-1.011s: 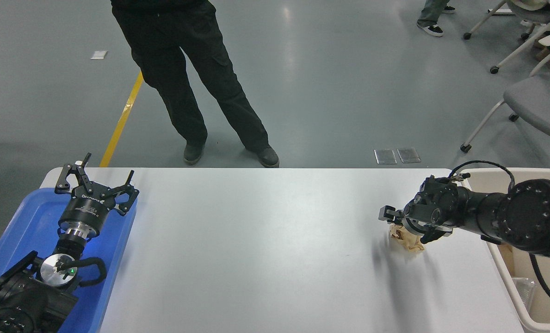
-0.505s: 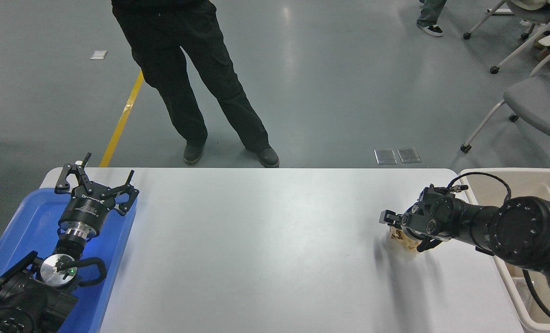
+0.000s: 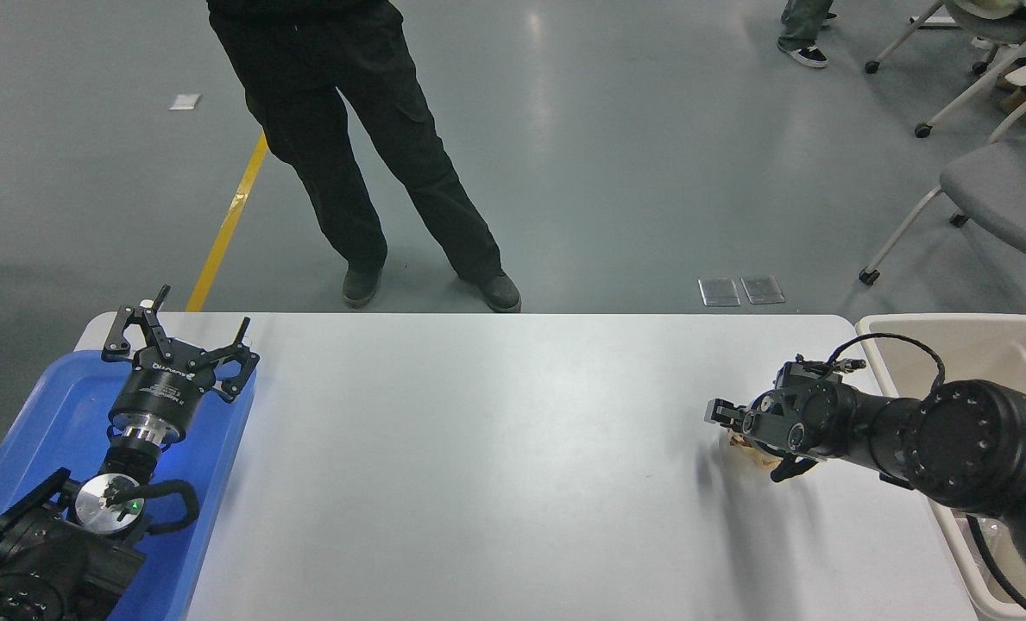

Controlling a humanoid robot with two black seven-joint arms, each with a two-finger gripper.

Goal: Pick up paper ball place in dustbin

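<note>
We had the right gripper [image 3: 750, 442] down over the paper ball [image 3: 750, 450] near the table's [image 3: 478, 448] right end, with one finger on the far side of the wad and one on the near side. Only a sliver of tan paper showed under the black housing, so we could not tell whether the fingers had clenched on it or merely straddled it. The ball lay on the table, close to the dustbin [image 3: 888, 326], which stood just past the right edge.

To do the grab well, we judged that the fingers should close slowly and squarely across the middle, since crumpled paper slips and squashes easily. We would lift straight up before swinging right, high enough to clear the thick rim.

The left gripper [image 3: 180, 345] sat parked over the blue tray [image 3: 38, 414], fingers spread. A person [image 3: 349, 129] stood beyond the far edge.
</note>
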